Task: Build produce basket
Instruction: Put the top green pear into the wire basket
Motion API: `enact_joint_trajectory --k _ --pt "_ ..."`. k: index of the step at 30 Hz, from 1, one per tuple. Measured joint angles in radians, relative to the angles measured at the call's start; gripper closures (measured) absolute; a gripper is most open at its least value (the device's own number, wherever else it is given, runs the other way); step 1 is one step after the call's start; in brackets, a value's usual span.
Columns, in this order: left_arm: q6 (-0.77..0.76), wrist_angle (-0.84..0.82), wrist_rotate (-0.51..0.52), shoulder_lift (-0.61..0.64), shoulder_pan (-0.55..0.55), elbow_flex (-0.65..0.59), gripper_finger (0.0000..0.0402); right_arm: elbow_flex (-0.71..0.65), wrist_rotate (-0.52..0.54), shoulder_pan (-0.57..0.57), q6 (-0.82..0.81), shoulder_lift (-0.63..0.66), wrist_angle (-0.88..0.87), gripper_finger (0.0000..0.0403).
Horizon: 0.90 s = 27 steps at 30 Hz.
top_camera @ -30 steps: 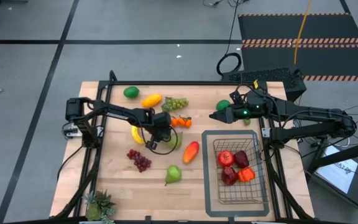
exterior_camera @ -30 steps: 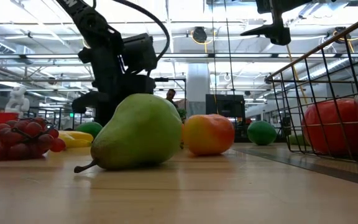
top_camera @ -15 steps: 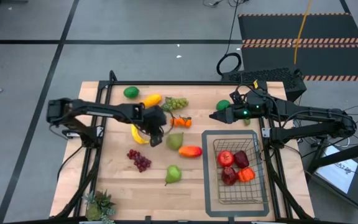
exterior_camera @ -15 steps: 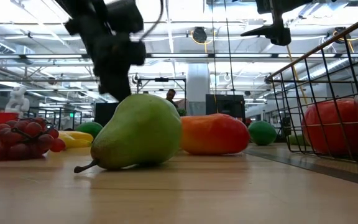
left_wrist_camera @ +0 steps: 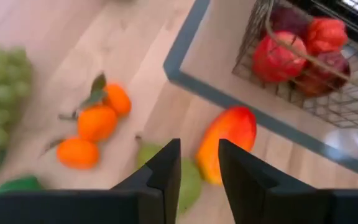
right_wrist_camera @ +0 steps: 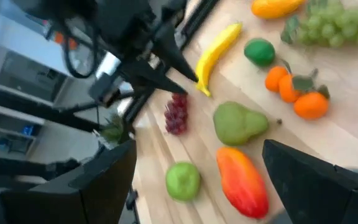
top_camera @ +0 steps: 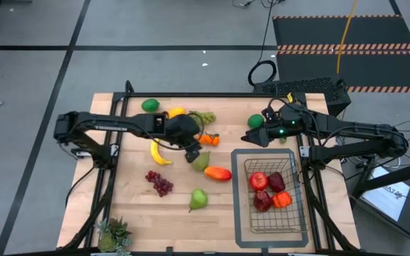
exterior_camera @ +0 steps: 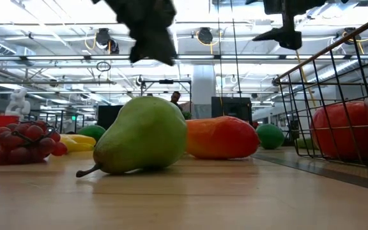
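Observation:
My left gripper [left_wrist_camera: 199, 167] hangs above the table's middle, narrowly open and empty, over a green pear [top_camera: 200, 162] and a red-orange mango [top_camera: 218, 173] that lie on their sides. My right gripper [top_camera: 250, 136] is raised at the far right, wide open and empty, beside a lime [top_camera: 255, 121]. The wire basket [top_camera: 272, 192] holds red fruits and stands on a grey tray [top_camera: 239, 213]. Oranges [top_camera: 206, 139], green grapes [top_camera: 203, 117], a banana [top_camera: 157, 153], red grapes [top_camera: 159, 183] and another green pear [top_camera: 198, 199] lie loose on the wood.
A lime [top_camera: 150, 105] and a yellow fruit [top_camera: 174, 112] lie near the far edge. A spiky potted plant [top_camera: 114, 233] stands at the near left corner. Bare wood shows between the red grapes and the tray.
My left gripper has risen from the table beside the pear to well above it, and has rolled about its own line. The mango has turned about on the table, from slanting to lying across, left to right. The pear stays put.

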State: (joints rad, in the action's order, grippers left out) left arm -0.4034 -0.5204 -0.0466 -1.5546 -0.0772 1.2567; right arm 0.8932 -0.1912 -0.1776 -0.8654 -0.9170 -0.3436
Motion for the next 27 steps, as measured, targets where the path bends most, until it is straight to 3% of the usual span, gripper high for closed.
enact_joint_trajectory --k 7,11,21,27 --pt "-0.045 -0.049 0.049 -0.215 0.015 0.132 0.0245 0.0 -0.102 0.0 0.022 0.027 -0.077 0.0062" --pt "-0.107 -0.1 0.056 -0.311 0.003 0.196 0.0239 0.0 -0.127 0.0 0.026 0.065 -0.119 0.0062" --pt "-0.044 -0.105 0.022 -0.361 0.021 0.236 0.0276 0.0 -0.133 0.0 0.14 0.174 -0.235 0.0062" --pt "0.024 -0.115 -0.083 -0.362 0.043 0.22 0.0304 0.0 -0.155 0.0 0.209 0.206 -0.312 0.0062"
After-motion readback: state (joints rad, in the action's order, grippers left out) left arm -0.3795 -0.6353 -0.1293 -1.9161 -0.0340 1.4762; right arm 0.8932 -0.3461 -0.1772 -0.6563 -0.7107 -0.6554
